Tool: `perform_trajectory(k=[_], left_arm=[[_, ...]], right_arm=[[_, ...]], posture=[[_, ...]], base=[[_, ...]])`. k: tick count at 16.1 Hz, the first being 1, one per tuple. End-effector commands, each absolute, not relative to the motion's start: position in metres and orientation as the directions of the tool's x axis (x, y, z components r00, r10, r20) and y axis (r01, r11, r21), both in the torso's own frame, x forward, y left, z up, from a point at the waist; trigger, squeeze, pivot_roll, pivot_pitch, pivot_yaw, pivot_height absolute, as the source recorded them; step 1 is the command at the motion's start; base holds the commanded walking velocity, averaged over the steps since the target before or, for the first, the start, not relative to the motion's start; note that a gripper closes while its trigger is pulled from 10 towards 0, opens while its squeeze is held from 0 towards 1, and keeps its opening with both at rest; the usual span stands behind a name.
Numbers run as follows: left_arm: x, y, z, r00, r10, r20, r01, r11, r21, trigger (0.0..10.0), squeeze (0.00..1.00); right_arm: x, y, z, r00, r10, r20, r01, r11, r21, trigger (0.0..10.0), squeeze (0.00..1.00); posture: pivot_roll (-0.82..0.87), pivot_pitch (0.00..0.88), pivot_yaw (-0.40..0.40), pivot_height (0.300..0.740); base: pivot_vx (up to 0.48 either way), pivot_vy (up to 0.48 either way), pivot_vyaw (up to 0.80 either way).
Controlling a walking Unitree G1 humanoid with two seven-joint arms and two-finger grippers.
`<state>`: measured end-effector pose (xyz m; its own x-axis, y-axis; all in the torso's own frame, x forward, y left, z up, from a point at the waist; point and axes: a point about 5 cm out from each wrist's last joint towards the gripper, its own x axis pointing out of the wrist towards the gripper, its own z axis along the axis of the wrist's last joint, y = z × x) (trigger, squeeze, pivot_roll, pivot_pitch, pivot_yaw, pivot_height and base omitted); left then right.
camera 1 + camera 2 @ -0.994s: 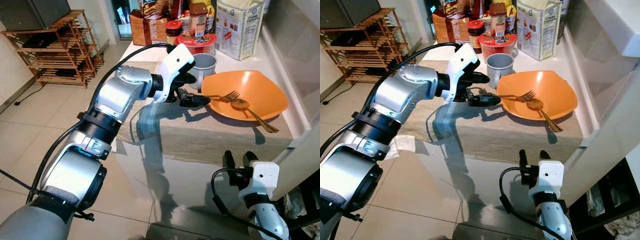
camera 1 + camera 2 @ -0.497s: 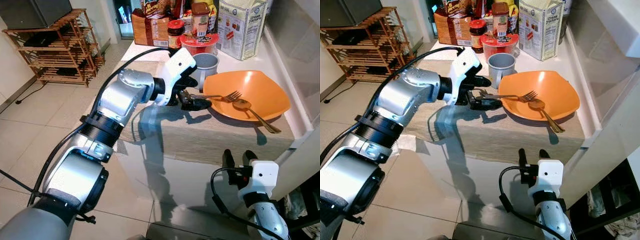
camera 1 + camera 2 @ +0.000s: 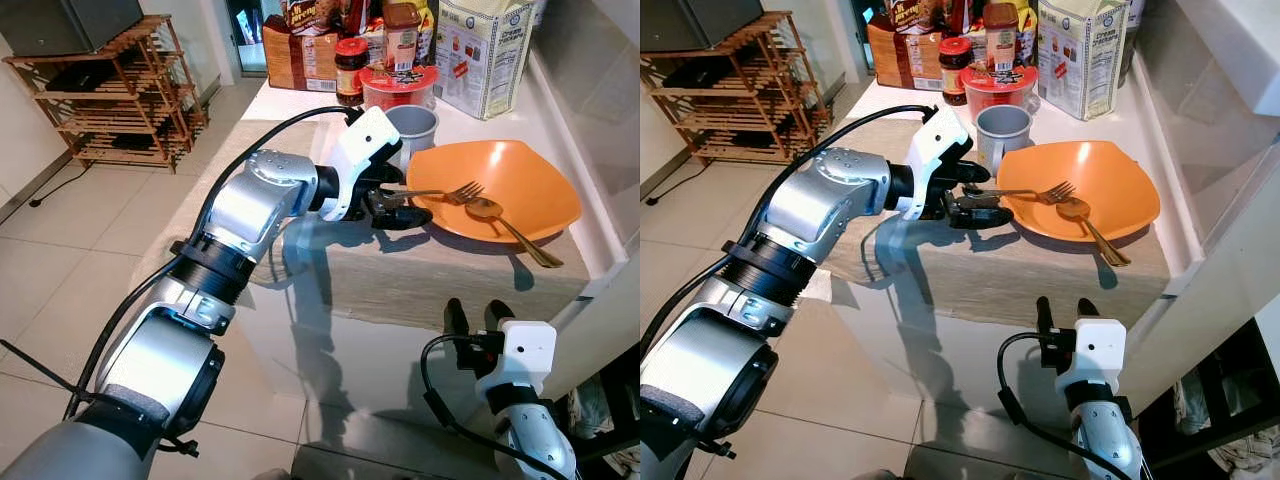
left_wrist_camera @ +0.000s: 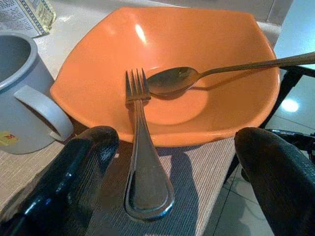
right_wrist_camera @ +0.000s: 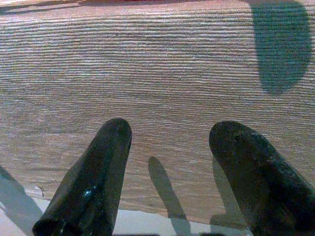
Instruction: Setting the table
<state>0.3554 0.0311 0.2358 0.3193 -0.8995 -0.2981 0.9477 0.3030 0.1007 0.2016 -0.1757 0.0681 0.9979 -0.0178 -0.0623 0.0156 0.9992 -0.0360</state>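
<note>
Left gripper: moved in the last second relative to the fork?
Yes. The left gripper has advanced toward the orange plate; its open fingers now straddle the fork handle.

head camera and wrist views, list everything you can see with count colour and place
plate: 1, orange, on the table runner near the counter's right edge
fork: 1, metal, tines in the plate, handle sticking out over the rim
spoon: 1, metal, bowl in the plate, handle over the near right rim
mug: 1, grey, beside the plate
table runner: 1, beige, draped over the counter edge
jars and boxes: several, mixed colours, back of the counter
wooden rack: 1, brown, on the floor at left
left gripper: 1, black, open, fingers either side of the fork handle
right gripper: 1, black, open, low in front of the runner
</note>
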Motion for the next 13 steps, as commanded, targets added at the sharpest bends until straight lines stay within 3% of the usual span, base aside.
perform_trajectory(k=[1, 3, 4, 5, 7, 13], left_arm=[[0.356, 0.034, 0.238, 0.335, -0.895, -0.294, 0.942, 0.319, 0.103, 10.0, 0.0], [0.358, 0.035, 0.236, 0.353, -0.887, -0.298, 0.936, 0.335, 0.111, 10.0, 0.0], [0.359, 0.035, 0.235, 0.356, -0.885, -0.3, 0.934, 0.338, 0.112, 3.4, 0.0], [0.36, 0.035, 0.233, 0.372, -0.877, -0.305, 0.928, 0.353, 0.118, 0.0, 0.0], [0.365, 0.038, 0.228, 0.412, -0.853, -0.321, 0.911, 0.393, 0.126, 0.0, 0.0], [0.367, 0.037, 0.231, 0.429, -0.851, -0.302, 0.903, 0.409, 0.131, 0.0, 0.0]], right_arm=[[0.203, -0.172, 0.069, 0.998, -0.004, -0.068, 0.001, 0.999, -0.041, 10.0, 0.0], [0.203, -0.172, 0.069, 0.998, -0.005, -0.07, 0.002, 0.999, -0.041, 10.0, 0.0], [0.203, -0.172, 0.068, 0.997, -0.005, -0.072, 0.002, 0.999, -0.041, 10.0, 0.0], [0.204, -0.172, 0.068, 0.997, -0.006, -0.073, 0.003, 0.999, -0.042, 10.0, 0.0], [0.204, -0.173, 0.068, 0.997, -0.008, -0.076, 0.005, 0.999, -0.043, 10.0, 0.0], [0.204, -0.174, 0.068, 0.997, -0.01, -0.078, 0.006, 0.999, -0.044, 10.0, 0.0]], posture=[[-0.09, 0.041, 0.108, 0.74], [-0.09, 0.042, 0.108, 0.74], [-0.09, 0.042, 0.108, 0.74], [-0.09, 0.044, 0.108, 0.74], [-0.1, 0.044, 0.108, 0.74], [-0.1, 0.05, 0.106, 0.74]], base=[[0.0, 0.0, 0.0], [0.0, 0.0, 0.0], [0.0, 0.0, 0.0], [0.0, 0.0, 0.0], [0.0, 0.0, 0.0], [0.0, 0.0, 0.0]])
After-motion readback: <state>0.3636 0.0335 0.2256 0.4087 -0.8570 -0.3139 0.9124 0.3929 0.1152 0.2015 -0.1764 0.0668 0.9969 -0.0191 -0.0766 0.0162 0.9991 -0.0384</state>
